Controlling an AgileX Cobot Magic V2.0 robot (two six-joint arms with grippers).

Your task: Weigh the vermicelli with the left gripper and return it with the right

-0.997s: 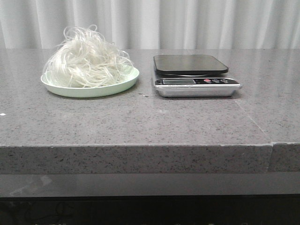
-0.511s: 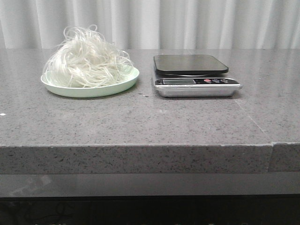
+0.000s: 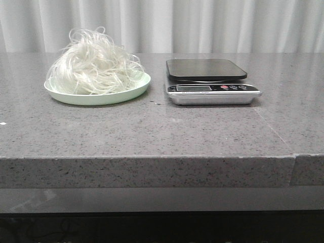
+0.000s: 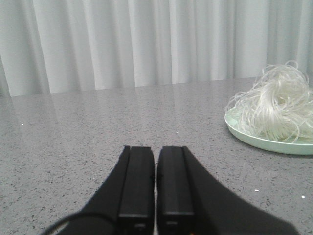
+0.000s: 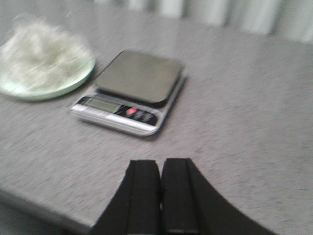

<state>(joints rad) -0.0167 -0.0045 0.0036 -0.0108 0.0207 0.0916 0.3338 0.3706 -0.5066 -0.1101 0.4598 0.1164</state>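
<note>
On the tabletop (image 3: 152,131), vermicelli (image 3: 93,63) is waiting untouched; I'm keeping my left pincer (image 4: 155,166) pressed together, needing opening before grasping.

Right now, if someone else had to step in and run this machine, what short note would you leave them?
Left end effector: shut, empty, low over the counter, short of the plate.
Right end effector: shut, empty, on the near side of the scale.
The vermicelli sits piled on the pale green plate, to the left of the scale. The scale's black platform has nothing on it.
Done: nothing yet; the noodles look untouched.
Left: left arm lifts the noodles onto the scale to weigh them, then the right arm puts them back on the plate.
</note>
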